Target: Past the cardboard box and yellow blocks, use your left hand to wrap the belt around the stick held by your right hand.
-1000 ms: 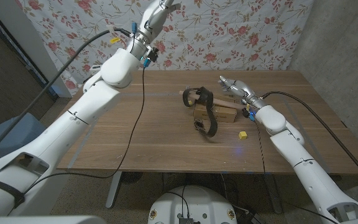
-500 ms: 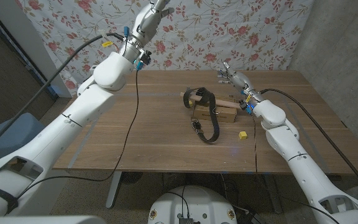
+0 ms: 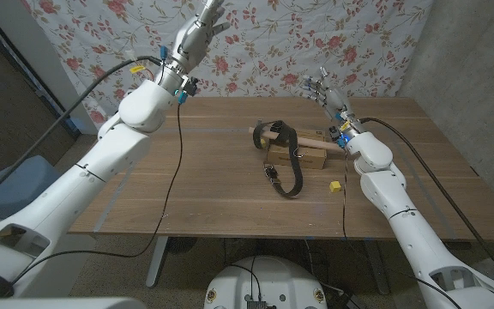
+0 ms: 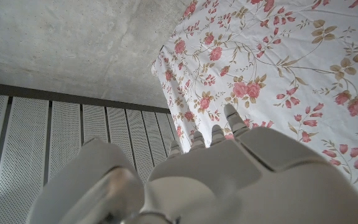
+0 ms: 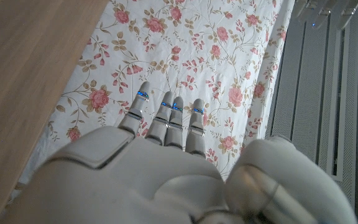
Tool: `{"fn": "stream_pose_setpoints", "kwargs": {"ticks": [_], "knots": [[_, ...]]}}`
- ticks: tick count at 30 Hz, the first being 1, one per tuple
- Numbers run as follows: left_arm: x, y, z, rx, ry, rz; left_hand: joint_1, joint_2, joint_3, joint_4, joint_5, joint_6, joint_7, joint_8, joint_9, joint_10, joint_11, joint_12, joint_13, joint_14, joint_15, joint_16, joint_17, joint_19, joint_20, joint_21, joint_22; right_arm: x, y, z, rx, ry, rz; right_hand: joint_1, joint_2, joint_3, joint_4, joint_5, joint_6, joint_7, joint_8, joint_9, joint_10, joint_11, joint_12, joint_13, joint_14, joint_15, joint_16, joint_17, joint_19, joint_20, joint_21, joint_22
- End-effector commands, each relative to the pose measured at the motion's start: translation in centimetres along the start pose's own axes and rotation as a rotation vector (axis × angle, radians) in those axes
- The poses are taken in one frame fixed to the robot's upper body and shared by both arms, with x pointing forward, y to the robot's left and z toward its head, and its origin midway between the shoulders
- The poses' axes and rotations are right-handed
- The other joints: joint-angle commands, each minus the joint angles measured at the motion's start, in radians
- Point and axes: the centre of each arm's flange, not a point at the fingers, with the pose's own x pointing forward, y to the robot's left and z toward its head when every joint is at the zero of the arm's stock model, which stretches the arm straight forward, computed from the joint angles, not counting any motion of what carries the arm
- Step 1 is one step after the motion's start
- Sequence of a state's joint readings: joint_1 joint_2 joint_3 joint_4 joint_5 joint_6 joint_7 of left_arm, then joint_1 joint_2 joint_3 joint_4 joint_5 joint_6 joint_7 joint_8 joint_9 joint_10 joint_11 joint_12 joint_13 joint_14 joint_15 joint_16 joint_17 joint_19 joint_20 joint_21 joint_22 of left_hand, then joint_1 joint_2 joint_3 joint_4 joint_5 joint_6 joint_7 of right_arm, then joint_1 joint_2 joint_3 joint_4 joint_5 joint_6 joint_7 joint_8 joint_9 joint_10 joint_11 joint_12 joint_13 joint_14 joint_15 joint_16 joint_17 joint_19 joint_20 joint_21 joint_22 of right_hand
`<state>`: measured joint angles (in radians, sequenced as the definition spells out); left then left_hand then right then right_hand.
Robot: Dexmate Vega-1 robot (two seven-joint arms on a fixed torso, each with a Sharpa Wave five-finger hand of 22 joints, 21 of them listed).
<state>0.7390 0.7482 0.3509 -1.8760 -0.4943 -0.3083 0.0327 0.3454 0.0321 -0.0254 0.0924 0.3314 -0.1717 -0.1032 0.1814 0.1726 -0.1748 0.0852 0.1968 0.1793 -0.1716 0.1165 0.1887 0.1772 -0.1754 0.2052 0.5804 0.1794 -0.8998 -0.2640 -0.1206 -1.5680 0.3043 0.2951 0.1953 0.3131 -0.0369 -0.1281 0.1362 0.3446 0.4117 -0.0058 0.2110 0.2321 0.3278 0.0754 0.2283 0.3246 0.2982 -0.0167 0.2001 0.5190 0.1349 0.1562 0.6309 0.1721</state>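
From the head view, the left hand (image 3: 202, 19) is raised high above the far left part of the table (image 3: 187, 189), up against the flowered cloth (image 3: 264, 51) hanging behind it; its fingers are spread and it holds nothing. The right hand (image 3: 326, 88) is lifted too, over the far right side of the table, fingers apart and empty. Between the arms, near the middle of the table, sits the cardboard box (image 3: 294, 154). The stick (image 3: 268, 131) lies across its top, one end poking out to the left. The black belt (image 3: 288, 172) loops over that end of the stick, runs down the front of the box and curls onto the wood in front of it. A small yellow block (image 3: 335, 185) lies on the table just to the right of the belt's loop, apart from it.

In the left wrist view, the left hand (image 4: 229, 168) shows from the palm side, fingertips (image 4: 231, 116) pointing at the flowered cloth (image 4: 291, 68) and a grey ceiling, nothing in its grasp.

In the right wrist view, the right hand (image 5: 160, 168) shows its palm side, fingers (image 5: 166, 118) stretched out straight and slightly apart before the flowered cloth (image 5: 191, 50), with the table's wooden edge (image 5: 23, 68) beside it.
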Motion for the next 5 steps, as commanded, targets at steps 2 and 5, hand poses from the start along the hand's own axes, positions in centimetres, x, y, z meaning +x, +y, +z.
{"fn": "stream_pose_setpoints", "kwargs": {"ticks": [2,5], "knots": [[-4.8,-0.4,-8.5,-0.148,0.293,0.117,-0.001,0.028,-0.002,0.012,0.005,-0.112,0.026,0.001,0.001,-0.123,0.019,0.003,0.002,-0.112,0.027,0.001,0.001,-0.144,0.004,-0.012,0.003,1.9,-1.4,2.0,0.052,-0.109,-0.086,0.004,0.006,-0.003,-0.006,0.010,0.012,0.001,0.005,-0.002,0.011,0.004,-0.002,-0.004,0.009,0.001,0.004,-0.009,0.008,-0.035,-0.007,0.002],[-7.2,-1.4,-12.0,-0.163,0.389,0.178,-0.002,0.041,-0.001,0.015,0.005,-0.127,0.042,-0.004,0.001,-0.142,0.027,-0.004,0.002,-0.127,0.029,-0.004,0.002,-0.169,0.003,-0.027,0.004,2.4,-1.4,2.2,0.039,-0.128,-0.073,0.005,0.008,-0.003,-0.007,0.010,0.014,0.002,0.005,-0.003,0.011,0.003,-0.003,-0.006,0.007,0.001,0.003,-0.013,0.008,-0.043,-0.009,0.002]]}}
